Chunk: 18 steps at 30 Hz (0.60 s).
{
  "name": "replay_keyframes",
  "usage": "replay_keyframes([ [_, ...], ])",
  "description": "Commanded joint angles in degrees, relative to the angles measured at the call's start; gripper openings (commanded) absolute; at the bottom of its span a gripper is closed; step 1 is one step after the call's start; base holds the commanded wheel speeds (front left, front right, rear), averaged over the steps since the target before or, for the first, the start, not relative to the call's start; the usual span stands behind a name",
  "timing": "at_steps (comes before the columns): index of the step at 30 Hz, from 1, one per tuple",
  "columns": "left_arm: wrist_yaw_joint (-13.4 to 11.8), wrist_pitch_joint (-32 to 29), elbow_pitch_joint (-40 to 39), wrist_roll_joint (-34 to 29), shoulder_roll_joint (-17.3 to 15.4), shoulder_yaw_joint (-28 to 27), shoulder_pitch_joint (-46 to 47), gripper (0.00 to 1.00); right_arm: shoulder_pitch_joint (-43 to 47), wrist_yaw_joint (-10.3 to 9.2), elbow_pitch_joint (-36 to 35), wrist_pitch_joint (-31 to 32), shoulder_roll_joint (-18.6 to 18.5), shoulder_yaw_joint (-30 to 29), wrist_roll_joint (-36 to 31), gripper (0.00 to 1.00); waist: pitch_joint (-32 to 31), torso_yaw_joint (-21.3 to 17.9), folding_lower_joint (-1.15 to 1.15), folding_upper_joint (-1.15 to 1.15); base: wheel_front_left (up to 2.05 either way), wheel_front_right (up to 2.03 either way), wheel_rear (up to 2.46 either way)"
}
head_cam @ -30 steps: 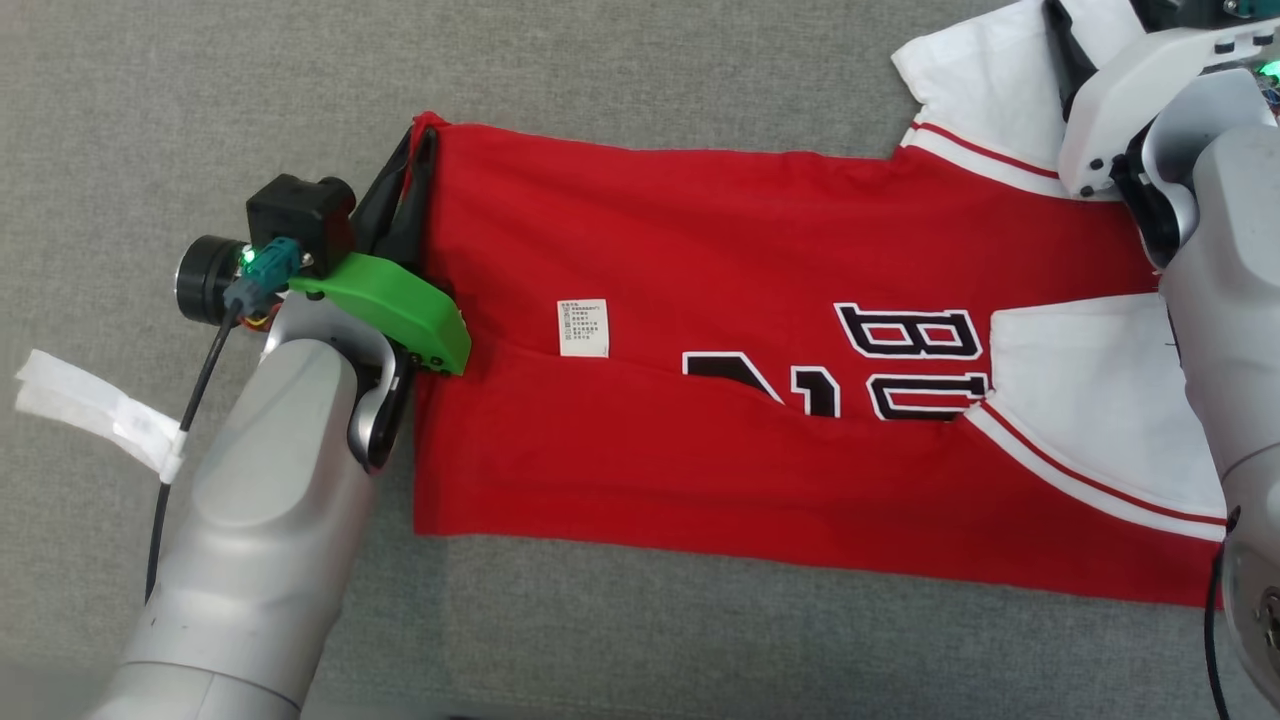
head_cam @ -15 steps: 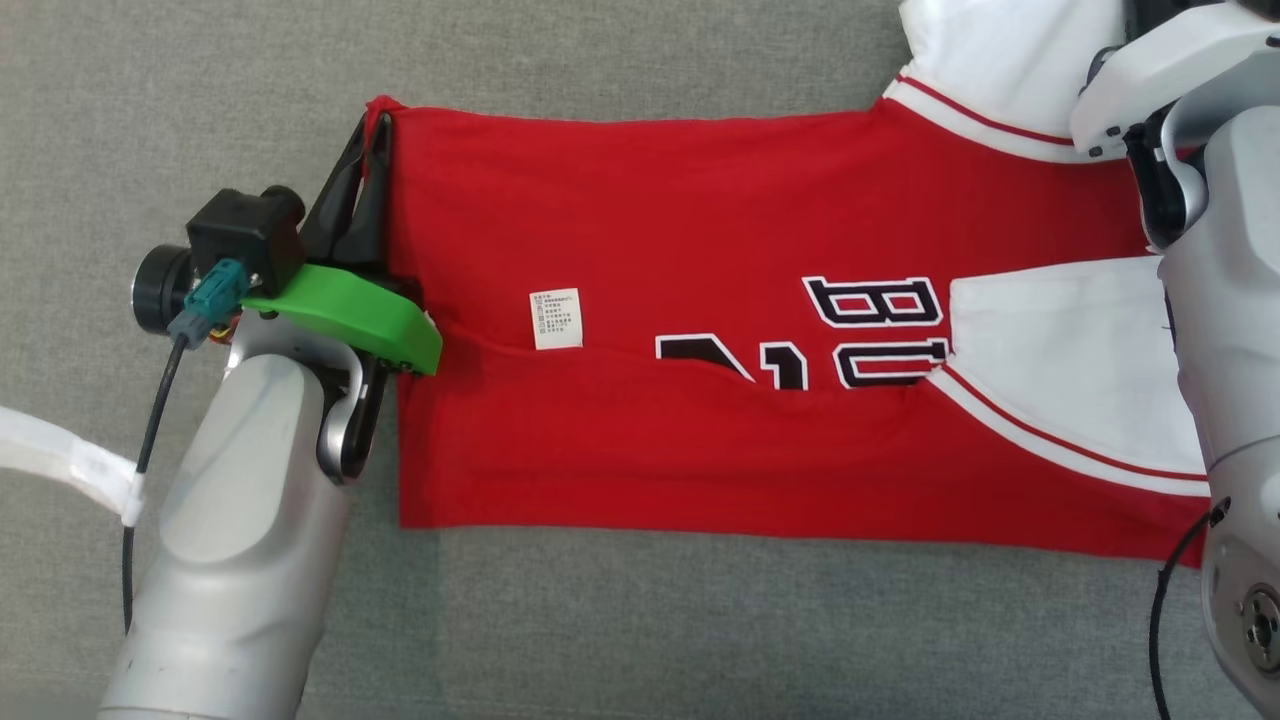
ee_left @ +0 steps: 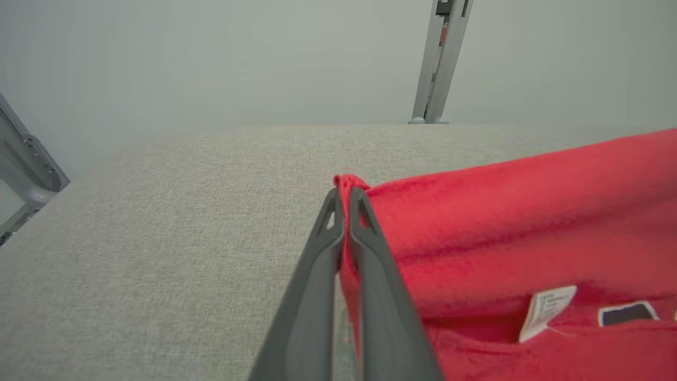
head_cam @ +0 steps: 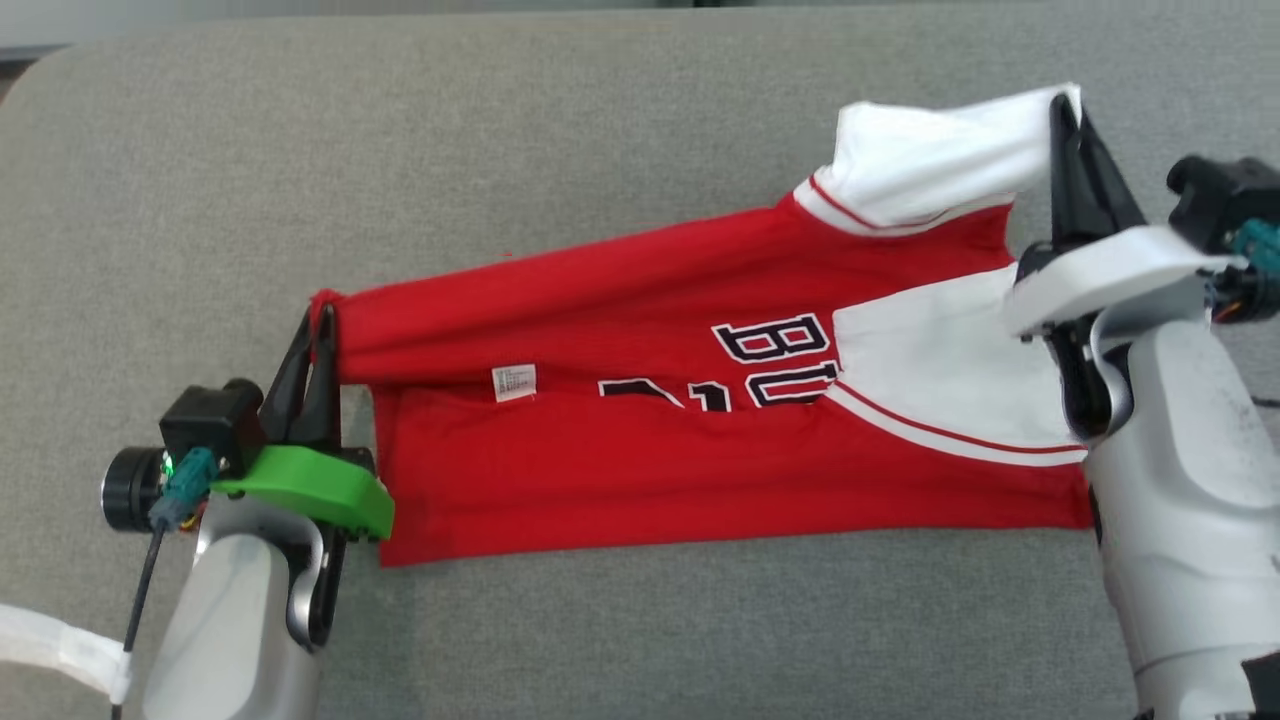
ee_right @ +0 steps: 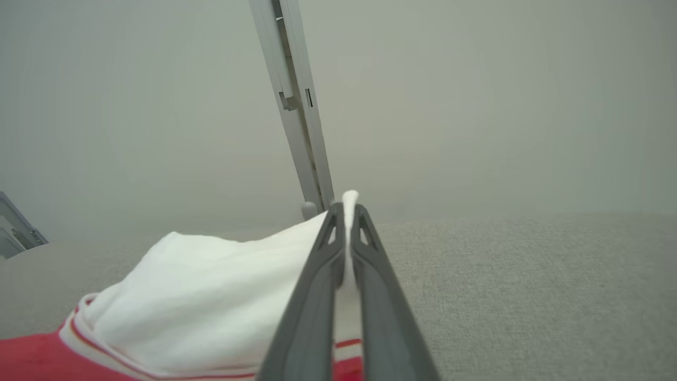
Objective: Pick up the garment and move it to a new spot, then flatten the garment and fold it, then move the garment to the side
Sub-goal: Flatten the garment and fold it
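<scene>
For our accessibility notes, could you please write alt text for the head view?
A red jersey with white sleeves and "BU" lettering is stretched across a grey padded surface between two grippers. The left gripper pinches its red hem corner; the right gripper pinches the tip of a white sleeve.

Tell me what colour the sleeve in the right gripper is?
White sleeve, pinched by the right gripper; the right wrist view shows it best.

grey woven-fabric surface point(head_cam: 600, 130), rounded corner at far left; red jersey point(head_cam: 650, 480) spread lengthwise across it, near half flat on it, far edge raised off it
</scene>
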State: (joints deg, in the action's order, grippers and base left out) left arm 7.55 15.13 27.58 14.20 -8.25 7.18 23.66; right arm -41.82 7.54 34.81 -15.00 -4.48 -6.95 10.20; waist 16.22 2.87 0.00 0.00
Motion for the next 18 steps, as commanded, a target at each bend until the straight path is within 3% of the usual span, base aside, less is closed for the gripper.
replay_keyframes([
  [1, -0.1, 0.0, 0.2, -0.4, 0.1, -0.7, -2.0, 0.00, 3.2, -0.12, -0.8, -0.2, 0.0, 0.2, 0.9, 0.00, -4.8, -3.7, 0.00, 0.00, 0.00, 0.00, 0.00],
  [12, -0.1, 0.0, 1.2, -1.6, 2.6, -1.2, -12.9, 0.00, 21.3, -0.12, -2.2, -0.2, 0.5, 0.7, 4.5, 0.00, -8.2, -5.0, 0.00, 0.00, 0.00, 0.00, 0.00],
  [13, -0.1, 0.0, 1.2, -1.9, 2.8, -1.2, -13.6, 0.38, 22.3, -0.12, -1.6, -0.2, 0.6, 0.9, 4.5, 0.23, -8.3, -4.9, 0.00, 0.00, 0.00, 0.00, 0.00],
  [14, -0.1, 0.0, 1.2, -2.3, 2.9, -1.2, -14.6, 0.93, 23.3, -0.12, -0.8, -0.2, 0.6, 1.2, 4.7, 0.63, -8.4, -4.9, 0.00, 0.00, 0.00, 0.00, 0.00],
  [15, -0.1, 0.0, 0.9, -2.7, 3.0, -1.3, -15.1, 1.00, 23.8, -0.12, -0.4, -0.2, 0.7, 1.4, 5.0, 1.00, -8.6, -4.8, 0.00, 0.00, 0.00, 0.00, 0.00],
  [18, -0.5, 0.0, -0.2, -3.3, 3.7, -2.9, -17.5, 1.00, 25.0, -0.12, -0.2, -0.2, 0.2, 2.2, 5.2, 1.00, -8.9, -4.4, 0.00, 0.00, 0.00, 0.00, 0.00],
])
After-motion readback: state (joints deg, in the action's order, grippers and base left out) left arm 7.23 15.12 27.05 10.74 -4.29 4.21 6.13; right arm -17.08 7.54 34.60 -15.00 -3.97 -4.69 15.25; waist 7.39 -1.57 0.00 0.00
